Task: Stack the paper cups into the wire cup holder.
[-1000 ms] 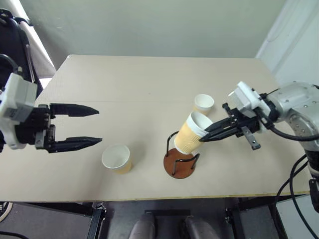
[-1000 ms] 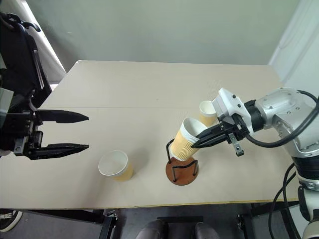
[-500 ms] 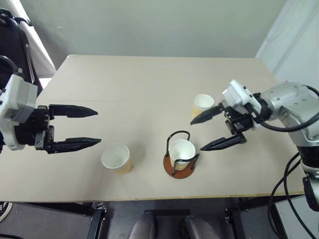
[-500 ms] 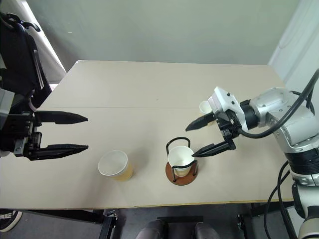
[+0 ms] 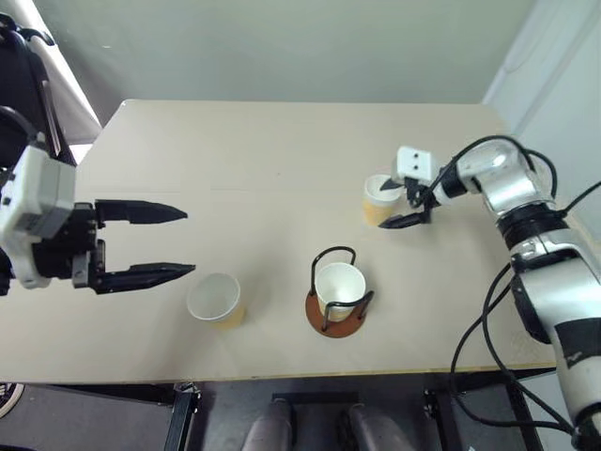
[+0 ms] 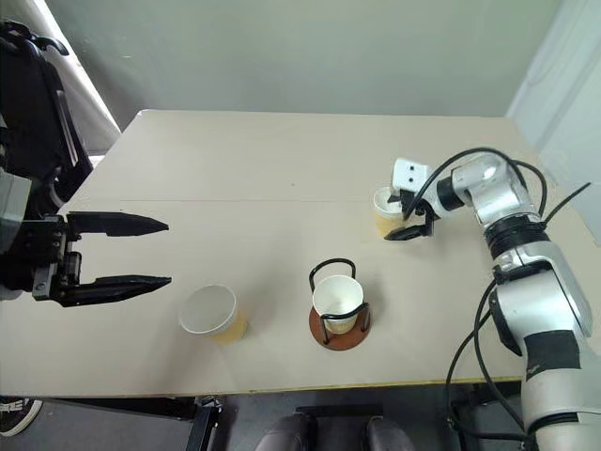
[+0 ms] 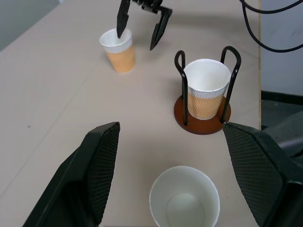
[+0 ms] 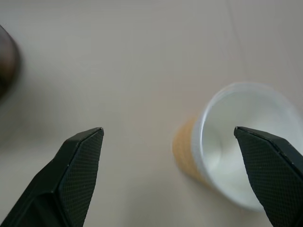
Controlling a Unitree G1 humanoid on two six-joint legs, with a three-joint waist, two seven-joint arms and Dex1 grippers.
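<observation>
One paper cup [image 5: 340,285] stands upright inside the wire cup holder [image 5: 336,318], between its two black hoops, near the table's front middle. A second paper cup [image 5: 214,299] stands open-side up at the front left. A third cup [image 5: 378,199] stands to the right, farther back. My right gripper [image 5: 385,205] is open at this third cup, one finger over its rim and the other beside its wall. In the right wrist view the cup [image 8: 241,142] sits nearer one finger [image 8: 267,161]. My left gripper [image 5: 188,242] hovers open and empty, left of the front-left cup.
The beige table [image 5: 272,150] is bare across its far half. Its front edge runs just below the holder and the front-left cup. A dark piece of equipment [image 5: 23,85] stands past the far left corner. Black cables [image 5: 488,310] hang along my right arm.
My right gripper let go of the tilted cup, which now stands upright in the holder. It then opened and moved farther back, to the far cup. The left gripper stayed put.
</observation>
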